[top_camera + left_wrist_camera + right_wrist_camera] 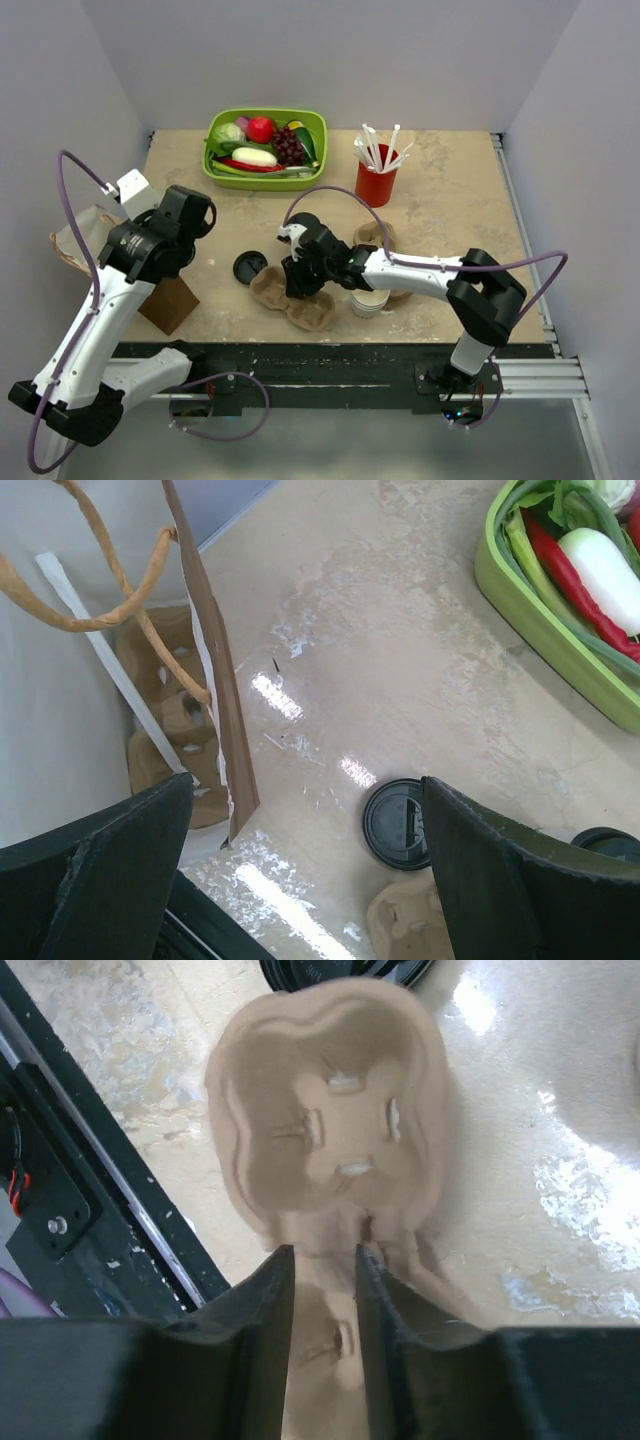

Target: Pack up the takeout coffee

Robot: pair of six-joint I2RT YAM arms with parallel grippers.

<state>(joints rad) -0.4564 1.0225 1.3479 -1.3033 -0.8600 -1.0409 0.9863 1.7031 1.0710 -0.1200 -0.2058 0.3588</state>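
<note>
Right fingers (250,1340) are sitting slightly parted astride the carrier (330,1130) at the tabletop's (450,190) front edge, left fingers (100,880) gaping wide. A snag on lifting could drag it off.

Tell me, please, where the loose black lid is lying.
Top view: the black lid lies on the table, left of centre, beside the pulp carrier at its left end.

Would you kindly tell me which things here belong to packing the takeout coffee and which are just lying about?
For the job: pulp carrier, paper bag. The lidded coffee is not clearly in view.

Lying about: green vegetable tray, red cup of straws, loose black lid, stack of lidless cups.
</note>
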